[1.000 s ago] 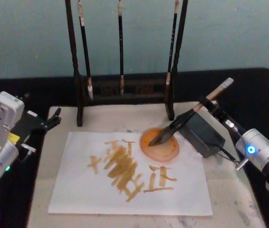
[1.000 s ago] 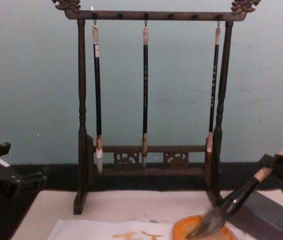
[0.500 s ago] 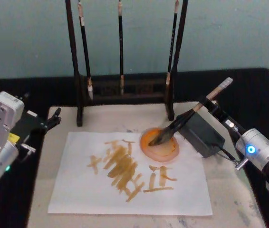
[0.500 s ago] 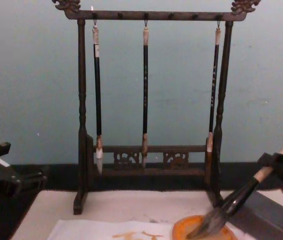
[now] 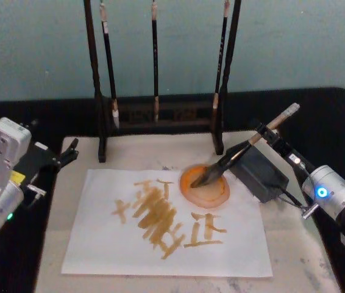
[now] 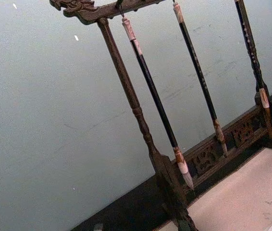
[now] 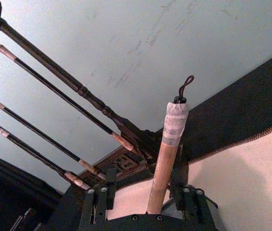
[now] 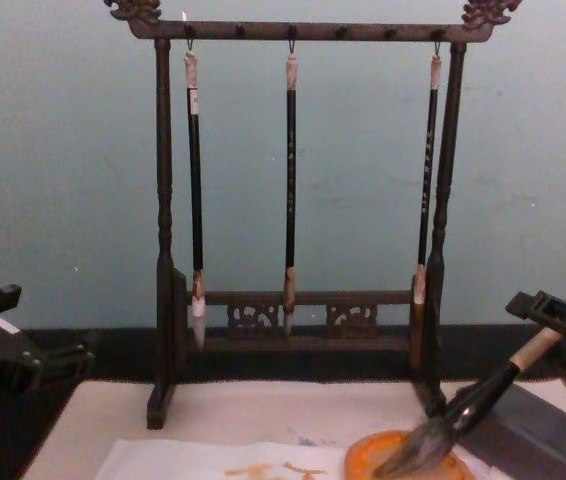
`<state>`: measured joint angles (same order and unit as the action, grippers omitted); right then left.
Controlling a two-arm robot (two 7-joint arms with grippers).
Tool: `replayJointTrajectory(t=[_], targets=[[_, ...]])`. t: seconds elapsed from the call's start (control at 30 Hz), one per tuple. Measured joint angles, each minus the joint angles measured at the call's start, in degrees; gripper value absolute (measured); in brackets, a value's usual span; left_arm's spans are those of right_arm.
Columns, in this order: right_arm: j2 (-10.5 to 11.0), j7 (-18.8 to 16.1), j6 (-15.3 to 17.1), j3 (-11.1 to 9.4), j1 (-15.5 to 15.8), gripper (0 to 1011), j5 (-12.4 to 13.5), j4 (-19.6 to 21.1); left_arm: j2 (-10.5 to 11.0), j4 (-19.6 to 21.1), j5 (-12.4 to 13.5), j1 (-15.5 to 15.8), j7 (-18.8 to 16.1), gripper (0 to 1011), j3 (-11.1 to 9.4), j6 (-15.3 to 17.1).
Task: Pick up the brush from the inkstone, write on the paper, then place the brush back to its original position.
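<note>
The brush [image 5: 233, 157] leans with its bushy tip in the small orange inkstone [image 5: 212, 194] and its tan handle [image 7: 167, 154] sloping up to the right. My right gripper [image 5: 267, 137] is open around the upper handle, with a gap showing beside the handle in the right wrist view. From the chest view the brush [image 8: 463, 410] slants from the inkstone [image 8: 363, 462] up to that gripper [image 8: 563, 325]. The white paper [image 5: 111, 244] with orange-yellow strokes lies left of and in front of the inkstone. My left gripper [image 5: 69, 152] is parked, open, at the mat's far left.
A grey rectangular block [image 5: 261, 174] lies just right of the inkstone, under the brush handle. A dark wooden rack [image 5: 160, 113] with three thin hanging brushes stands along the back of the beige mat [image 5: 294, 244]. Bare mat lies in front of the block.
My right gripper's fingers have spread apart on the brush handle. The brush stays with its tip in the inkstone. The left arm has not moved.
</note>
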<state>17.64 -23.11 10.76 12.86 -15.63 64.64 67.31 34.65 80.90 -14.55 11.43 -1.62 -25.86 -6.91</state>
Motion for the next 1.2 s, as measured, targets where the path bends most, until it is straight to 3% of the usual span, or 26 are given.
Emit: replayJointTrajectory(t=[0.27, 0.43, 0.8, 1.03, 1.2], targets=[[0.0, 0.01, 0.02, 0.0, 0.02, 929, -0.02, 0.03, 0.0, 0.0, 0.0, 0.0, 0.0, 1010, 0.0, 0.0], [0.0, 0.0, 0.02, 0.0, 0.02, 1000, -0.02, 0.03, 0.0, 0.0, 0.0, 0.0, 0.0, 1010, 0.0, 0.0], [0.68, 1.06, -0.53, 0.02, 1.15, 1000, 0.58, 1.41, 0.0, 0.0, 0.0, 0.0, 0.0, 1010, 0.0, 0.0], [2.82, 4.03, -2.03, -0.34, 5.65, 1000, 1.44, 7.07, 0.0, 0.0, 0.0, 0.0, 0.0, 1010, 0.0, 0.0], [4.86, 6.22, -3.89, -0.15, 9.52, 1000, 0.37, 12.08, 0.0, 0.0, 0.0, 0.0, 0.0, 1010, 0.0, 0.0]])
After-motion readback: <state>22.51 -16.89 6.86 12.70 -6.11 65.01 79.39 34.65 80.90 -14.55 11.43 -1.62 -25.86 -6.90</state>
